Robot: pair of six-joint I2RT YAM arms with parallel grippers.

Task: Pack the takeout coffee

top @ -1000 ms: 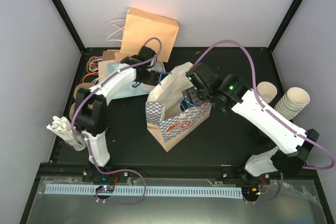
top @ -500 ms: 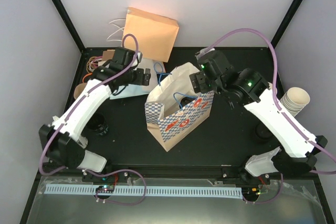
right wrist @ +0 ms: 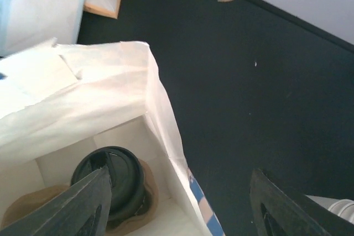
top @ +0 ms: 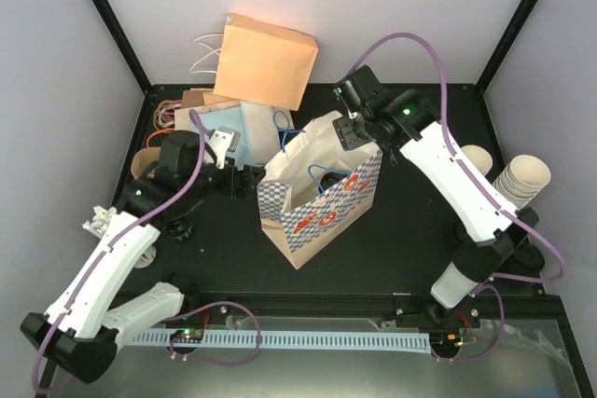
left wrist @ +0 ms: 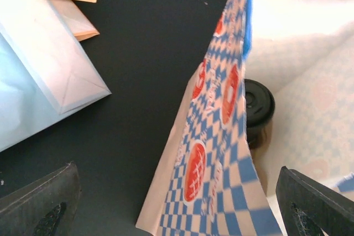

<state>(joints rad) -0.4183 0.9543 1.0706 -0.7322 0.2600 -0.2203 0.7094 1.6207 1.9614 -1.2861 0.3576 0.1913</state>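
Observation:
The takeout coffee (right wrist: 110, 183), a cup with a black lid and a brown sleeve, stands inside the blue-checked paper bag (top: 322, 202). It also shows in the left wrist view (left wrist: 259, 106). My right gripper (top: 352, 130) is open and empty above the bag's far right corner. Its fingers straddle the bag's white wall (right wrist: 166, 131). My left gripper (top: 242, 180) is open and empty just left of the bag. The bag's checked side (left wrist: 221, 158) lies between its fingers (left wrist: 38, 205).
An orange paper bag (top: 266, 58) and pale blue bags (top: 244, 128) lie at the back left. A single cream-white cup (top: 478, 161) and a stack of like cups (top: 522, 179) stand at the right. White items (top: 103, 221) sit at the left edge.
My right gripper has risen out of the bag and moved toward its far corner. My left gripper has drawn back toward me and now sits beside the bag's left side.

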